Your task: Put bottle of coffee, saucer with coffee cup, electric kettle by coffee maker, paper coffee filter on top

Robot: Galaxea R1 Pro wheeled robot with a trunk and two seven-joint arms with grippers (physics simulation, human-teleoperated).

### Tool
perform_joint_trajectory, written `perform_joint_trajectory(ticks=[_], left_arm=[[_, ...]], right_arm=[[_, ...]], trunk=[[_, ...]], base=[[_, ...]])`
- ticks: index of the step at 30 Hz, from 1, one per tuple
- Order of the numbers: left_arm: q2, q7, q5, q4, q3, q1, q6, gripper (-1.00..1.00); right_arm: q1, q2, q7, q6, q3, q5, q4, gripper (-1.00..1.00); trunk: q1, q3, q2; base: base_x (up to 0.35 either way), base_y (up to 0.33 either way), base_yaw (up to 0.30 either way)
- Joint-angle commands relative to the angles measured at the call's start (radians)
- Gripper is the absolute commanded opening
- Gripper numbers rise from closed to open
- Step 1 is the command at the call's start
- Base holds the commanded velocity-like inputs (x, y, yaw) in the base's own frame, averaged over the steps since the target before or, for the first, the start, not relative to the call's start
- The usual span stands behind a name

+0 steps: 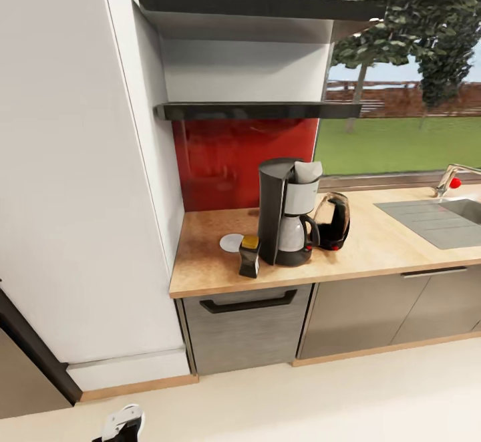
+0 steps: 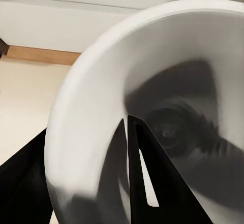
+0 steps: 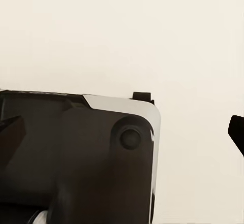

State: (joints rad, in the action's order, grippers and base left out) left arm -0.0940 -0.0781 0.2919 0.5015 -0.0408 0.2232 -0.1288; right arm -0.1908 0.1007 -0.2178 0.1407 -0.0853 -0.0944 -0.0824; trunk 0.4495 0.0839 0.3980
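On the countertop (image 1: 374, 248) the coffee maker (image 1: 288, 211) stands with the paper coffee filter (image 1: 308, 171) on top. The electric kettle (image 1: 333, 221) sits just beside it at 3 o'clock, the bottle of coffee (image 1: 250, 256) at 8 o'clock, the saucer (image 1: 231, 242) at 9 o'clock. My left gripper (image 2: 133, 183) is clenched on what looks like the coffee cup (image 2: 101, 112), its white rim close against the camera. My right jaws: I cannot tell.
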Motion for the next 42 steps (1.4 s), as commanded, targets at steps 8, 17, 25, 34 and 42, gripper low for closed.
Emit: perform_joint_trajectory(ticks=[8,17,25,34,42], left_arm=[[-0.007,-0.005,-0.003,0.006,-0.013,0.001,-0.003,-1.0],[-0.025,0.092,-0.01,0.043,-0.109,0.01,-0.002,-1.0],[-0.082,0.358,-0.014,0.147,-0.121,0.082,0.087,-1.0],[-0.167,0.629,-0.015,0.405,-0.119,0.193,0.454,-1.0],[-0.167,0.655,-0.013,0.5,-0.122,0.32,0.723,-1.0]], right_arm=[[-0.001,0.002,-0.003,0.003,-0.008,-0.01,0.003,1.0],[-0.001,0.004,-0.002,0.003,-0.008,-0.009,0.003,1.0],[-0.001,0.002,-0.002,0.003,-0.01,-0.008,0.004,1.0],[-0.001,0.001,-0.002,0.003,-0.011,-0.008,0.004,1.0],[-0.001,-0.002,-0.002,0.003,-0.012,-0.008,0.004,1.0]], trunk=[[0.001,0.0,0.002],[0.001,-0.009,0.002],[0.001,-0.012,0.002],[0.001,-0.012,0.002],[0.001,-0.012,0.002]], base=[[0.0,0.0,-0.048],[0.0,0.0,-0.181],[0.0,0.0,-0.07],[0.0,0.0,-0.002],[0.0,0.0,0.0]])
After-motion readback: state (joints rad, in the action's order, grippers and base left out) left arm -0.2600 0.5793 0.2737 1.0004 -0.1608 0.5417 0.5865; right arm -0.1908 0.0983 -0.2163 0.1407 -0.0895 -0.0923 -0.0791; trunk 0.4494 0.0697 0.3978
